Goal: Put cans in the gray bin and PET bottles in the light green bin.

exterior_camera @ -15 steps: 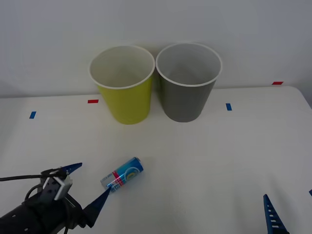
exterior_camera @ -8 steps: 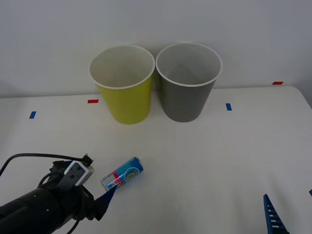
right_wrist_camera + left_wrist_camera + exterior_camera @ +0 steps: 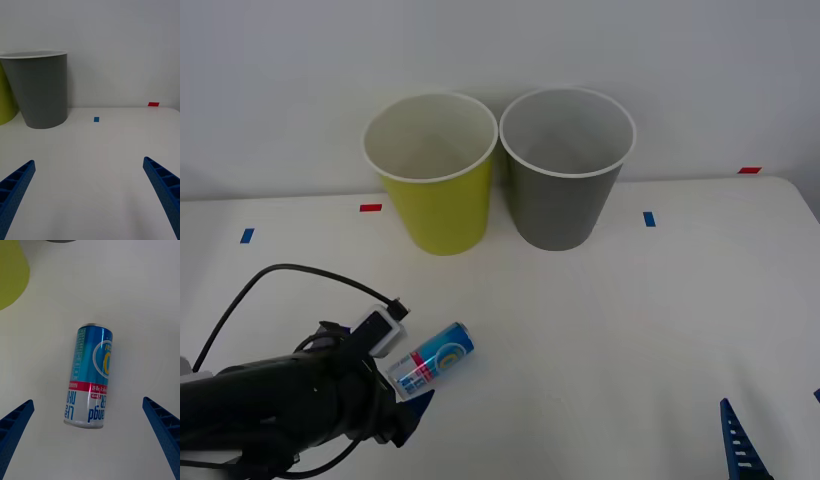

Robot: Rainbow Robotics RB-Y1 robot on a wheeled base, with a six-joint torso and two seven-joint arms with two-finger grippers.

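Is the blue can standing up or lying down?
Lying on its side: the can rests lengthwise on the table, below and ahead of the open left gripper's fingers.

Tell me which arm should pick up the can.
Left. The left gripper is open above and just short of the can, which lies on its side ahead of its fingers. The right gripper is open over bare table near the front right corner, far from the can.

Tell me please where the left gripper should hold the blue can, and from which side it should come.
Across the middle of the blue can, from above. It lies on its side on the table, so the left gripper's open fingers can close on its curved sides.
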